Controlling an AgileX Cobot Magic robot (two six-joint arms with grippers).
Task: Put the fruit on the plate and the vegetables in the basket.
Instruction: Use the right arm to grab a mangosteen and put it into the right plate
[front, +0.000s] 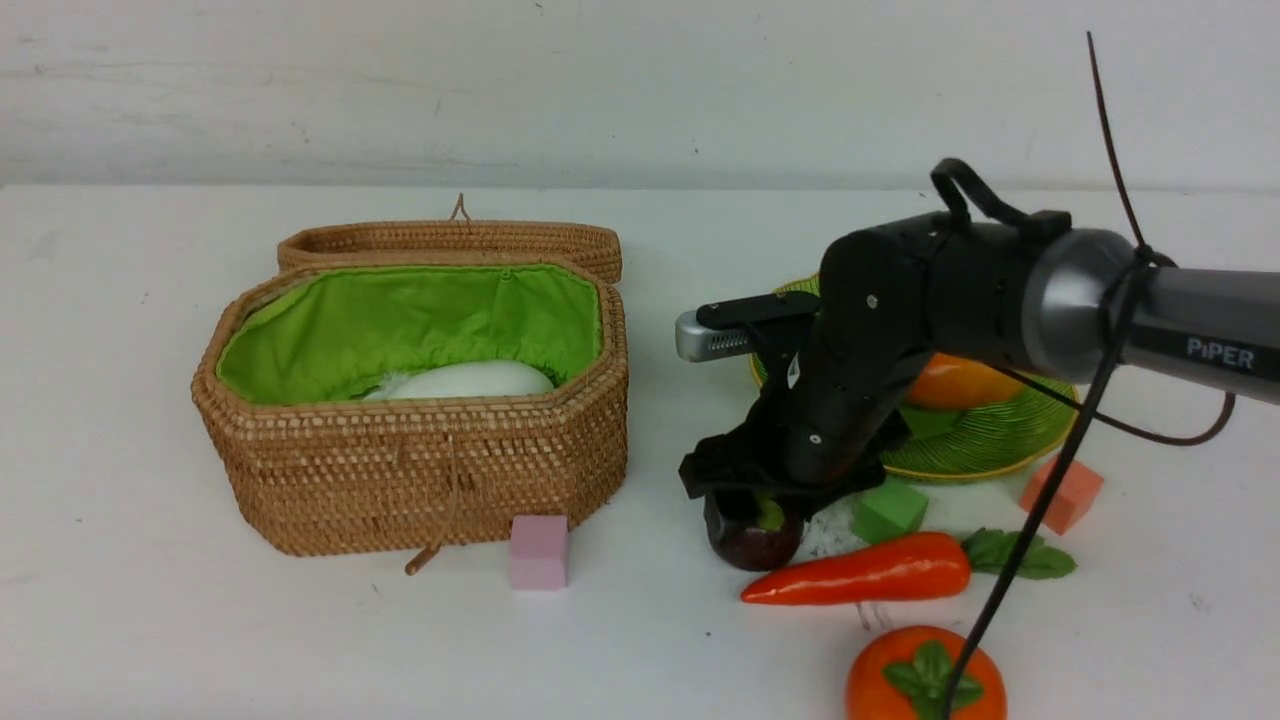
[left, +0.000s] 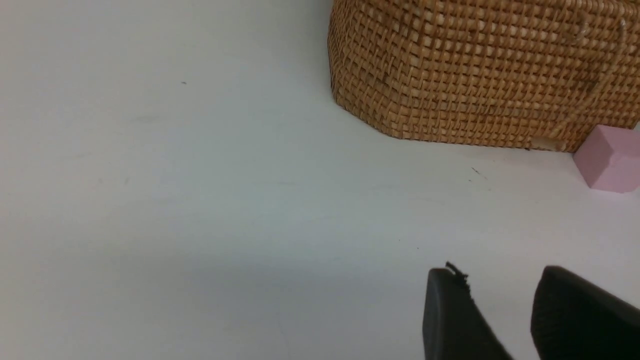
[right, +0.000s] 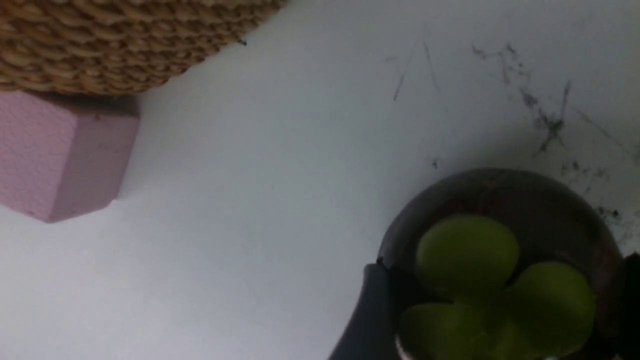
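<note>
Mangosteen (front: 752, 545) pick-up, a fruit-sorting step. The right hand (front: 760, 498) is lowered over the fruit with its jaws spread wide on either side; a firm grip is not evident, and the fruit is seated on the tabletop (front: 640, 640) just beside the plate (front: 960, 468). Closure, a lift and a short carry onto the plate are called for next. The left hand (left: 515, 325), narrowly parted and empty, is held near the basket (left: 480, 75).

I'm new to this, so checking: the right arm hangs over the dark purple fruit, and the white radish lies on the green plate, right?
No: the white radish lies in the basket, not on the plate; the front view shows it. The rest is right.
</note>
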